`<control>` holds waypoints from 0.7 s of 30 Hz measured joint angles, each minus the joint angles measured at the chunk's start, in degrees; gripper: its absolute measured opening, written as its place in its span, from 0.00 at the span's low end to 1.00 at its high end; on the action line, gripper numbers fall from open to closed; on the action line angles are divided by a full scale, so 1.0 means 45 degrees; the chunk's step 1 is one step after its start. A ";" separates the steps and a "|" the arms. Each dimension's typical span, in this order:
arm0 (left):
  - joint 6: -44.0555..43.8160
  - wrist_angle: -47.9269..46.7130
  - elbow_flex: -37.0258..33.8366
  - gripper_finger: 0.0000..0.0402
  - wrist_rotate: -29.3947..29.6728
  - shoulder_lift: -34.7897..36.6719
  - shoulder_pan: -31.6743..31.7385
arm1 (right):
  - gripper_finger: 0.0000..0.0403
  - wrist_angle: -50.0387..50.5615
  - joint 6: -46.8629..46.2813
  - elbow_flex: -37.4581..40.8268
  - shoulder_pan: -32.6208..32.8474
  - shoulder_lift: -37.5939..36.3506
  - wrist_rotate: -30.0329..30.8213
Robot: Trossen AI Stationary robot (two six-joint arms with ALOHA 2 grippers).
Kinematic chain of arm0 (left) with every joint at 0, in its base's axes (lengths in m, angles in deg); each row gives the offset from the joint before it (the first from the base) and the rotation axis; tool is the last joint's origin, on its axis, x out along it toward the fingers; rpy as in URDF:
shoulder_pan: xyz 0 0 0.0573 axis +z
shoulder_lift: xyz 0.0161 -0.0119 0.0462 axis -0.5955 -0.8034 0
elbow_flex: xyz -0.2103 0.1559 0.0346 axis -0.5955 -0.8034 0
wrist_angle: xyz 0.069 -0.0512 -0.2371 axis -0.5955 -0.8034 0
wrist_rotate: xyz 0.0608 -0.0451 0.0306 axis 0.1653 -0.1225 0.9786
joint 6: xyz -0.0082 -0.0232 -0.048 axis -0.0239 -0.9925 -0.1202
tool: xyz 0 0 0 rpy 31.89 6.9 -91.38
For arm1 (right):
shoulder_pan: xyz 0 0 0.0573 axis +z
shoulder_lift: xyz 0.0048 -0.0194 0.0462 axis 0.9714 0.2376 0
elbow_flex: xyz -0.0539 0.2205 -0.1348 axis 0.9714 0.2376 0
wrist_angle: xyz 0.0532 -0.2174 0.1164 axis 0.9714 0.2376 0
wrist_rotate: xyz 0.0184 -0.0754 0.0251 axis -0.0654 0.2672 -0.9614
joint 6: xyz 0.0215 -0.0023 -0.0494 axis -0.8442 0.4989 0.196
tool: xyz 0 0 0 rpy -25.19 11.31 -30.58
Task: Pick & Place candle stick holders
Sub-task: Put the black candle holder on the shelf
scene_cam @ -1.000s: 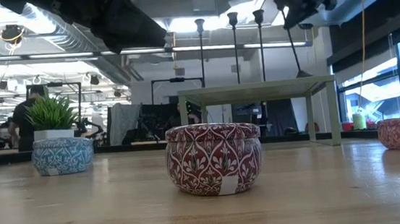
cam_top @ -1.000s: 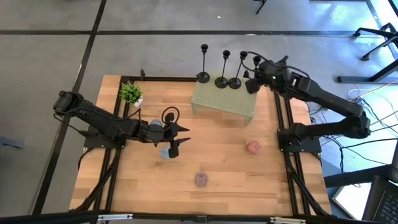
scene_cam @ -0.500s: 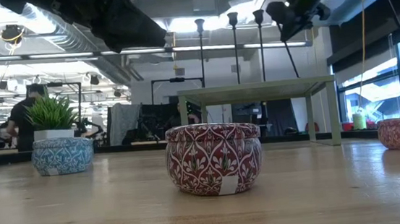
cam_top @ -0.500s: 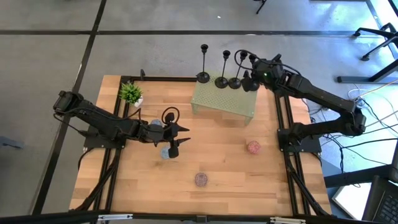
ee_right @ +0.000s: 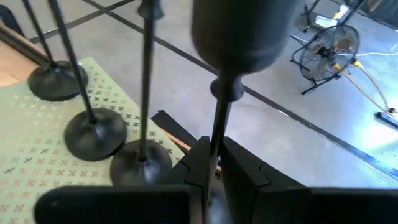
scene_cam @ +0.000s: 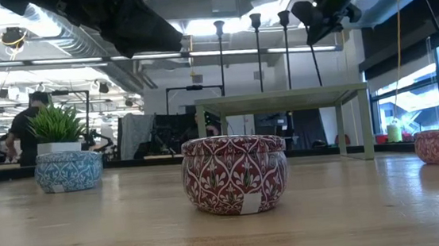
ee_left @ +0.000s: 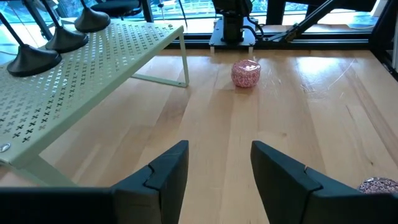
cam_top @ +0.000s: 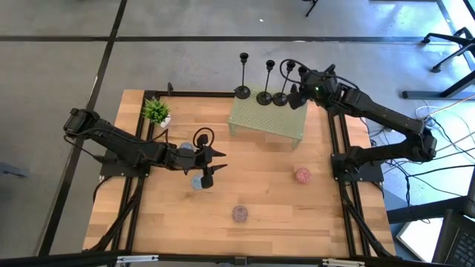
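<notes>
Four holders were in sight. Three stood in a row on the far edge of the green shelf (cam_top: 267, 119): one (cam_top: 243, 74), a second (cam_top: 266, 80) and a third (cam_top: 280, 81). The fourth holder (ee_right: 217, 118) was clamped by its stem in the right gripper (ee_right: 212, 163), just beside the third, at the shelf's far right corner. The left gripper (ee_left: 217, 165) hung half open and empty over the table (cam_top: 260, 185). Four tins lay there: two blue (scene_cam: 68, 170), one red (scene_cam: 235, 173), one pink (cam_top: 303, 175). One plant (cam_top: 156, 110) stood at the far left.

Held candle stick holder (ee_right: 219, 118) base hidden.
</notes>
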 joint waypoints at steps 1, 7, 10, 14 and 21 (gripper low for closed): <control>-0.0002 0.0000 0.0000 0.43 -0.0005 0.0000 -0.0005 | 0.10 0.0050 0.0002 0.0000 0.0000 -0.0005 -0.0070; -0.0002 0.0000 0.0000 0.43 -0.0004 0.0000 -0.0001 | 0.10 0.0236 -0.0095 0.0000 0.0005 -0.0005 -0.0113; -0.0002 0.0000 0.0000 0.43 -0.0005 0.0000 -0.0003 | 0.10 0.0255 -0.0039 0.0000 0.0005 -0.0005 -0.0427; -0.0002 0.0000 0.0000 0.43 0.0005 0.0000 0.0000 | 0.10 0.0260 0.0074 0.0000 0.0005 -0.0042 -0.0556; -0.0002 0.0000 0.0000 0.43 0.0015 0.0000 -0.0001 | 0.10 0.0401 0.0240 -0.0476 0.0005 -0.0044 -0.1047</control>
